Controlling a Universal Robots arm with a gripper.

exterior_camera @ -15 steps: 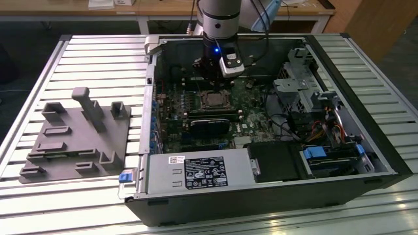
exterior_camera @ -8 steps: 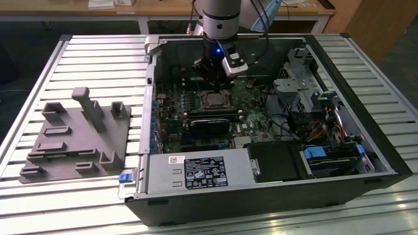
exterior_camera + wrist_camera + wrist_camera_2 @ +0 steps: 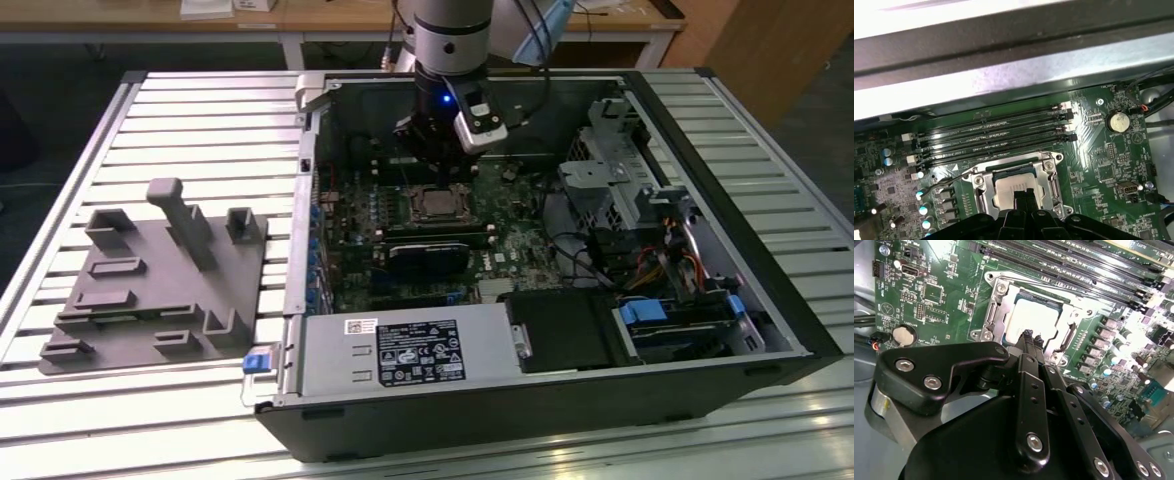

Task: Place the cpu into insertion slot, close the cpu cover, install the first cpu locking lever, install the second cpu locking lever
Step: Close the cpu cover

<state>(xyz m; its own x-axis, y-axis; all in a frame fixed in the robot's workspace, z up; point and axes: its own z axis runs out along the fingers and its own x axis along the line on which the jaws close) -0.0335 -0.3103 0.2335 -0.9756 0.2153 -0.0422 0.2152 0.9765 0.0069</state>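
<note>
Hovering just above the dull silver square cpu [image 3: 1030,319], the black two-fingered gripper [image 3: 1030,336] had its tips pressed together, empty. The cpu sat seated beneath the thin silvery metal cpu cover [image 3: 993,315], lying flat. The exterior view placed them far inside the open black computer case [image 3: 534,410].

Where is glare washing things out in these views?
Second wrist view: glare bleaches the cpu to white and streaks the memory slots. First wrist view: the case wall blows out to a bright band. Exterior view: the table shines along its slats.
</note>
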